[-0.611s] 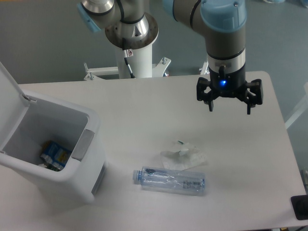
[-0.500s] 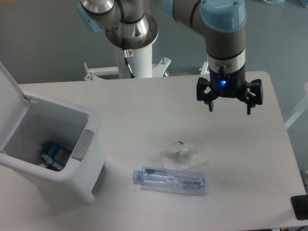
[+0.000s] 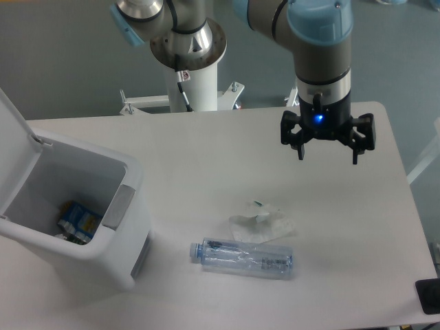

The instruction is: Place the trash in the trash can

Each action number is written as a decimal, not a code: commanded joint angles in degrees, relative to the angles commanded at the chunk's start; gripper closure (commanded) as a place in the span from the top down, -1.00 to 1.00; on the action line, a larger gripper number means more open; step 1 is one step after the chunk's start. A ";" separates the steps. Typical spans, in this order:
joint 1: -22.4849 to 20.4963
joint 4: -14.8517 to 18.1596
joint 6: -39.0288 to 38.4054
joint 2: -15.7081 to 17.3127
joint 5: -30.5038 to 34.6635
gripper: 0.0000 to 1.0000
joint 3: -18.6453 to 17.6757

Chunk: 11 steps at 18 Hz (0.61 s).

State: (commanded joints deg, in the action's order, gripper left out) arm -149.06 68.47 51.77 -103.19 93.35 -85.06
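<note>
A crumpled whitish wrapper (image 3: 262, 221) with a green speck lies on the white table, right of the middle. A clear plastic bottle (image 3: 242, 258) with a bluish cap lies on its side just in front of the wrapper, cap to the left. The white trash can (image 3: 75, 213) stands at the left with its lid up; blue packaging lies inside. My gripper (image 3: 327, 155) hangs open and empty above the table, behind and to the right of the wrapper, well apart from both items.
The arm's white base column (image 3: 194, 75) stands behind the table's far edge. A dark object (image 3: 428, 297) sits at the table's front right corner. The table's right edge (image 3: 407, 199) runs close to the gripper.
</note>
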 joint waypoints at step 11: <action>3.94 -8.35 5.77 -1.84 0.34 1.00 -11.97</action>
State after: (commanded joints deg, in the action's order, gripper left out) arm -145.12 60.12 57.54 -105.02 93.69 -97.03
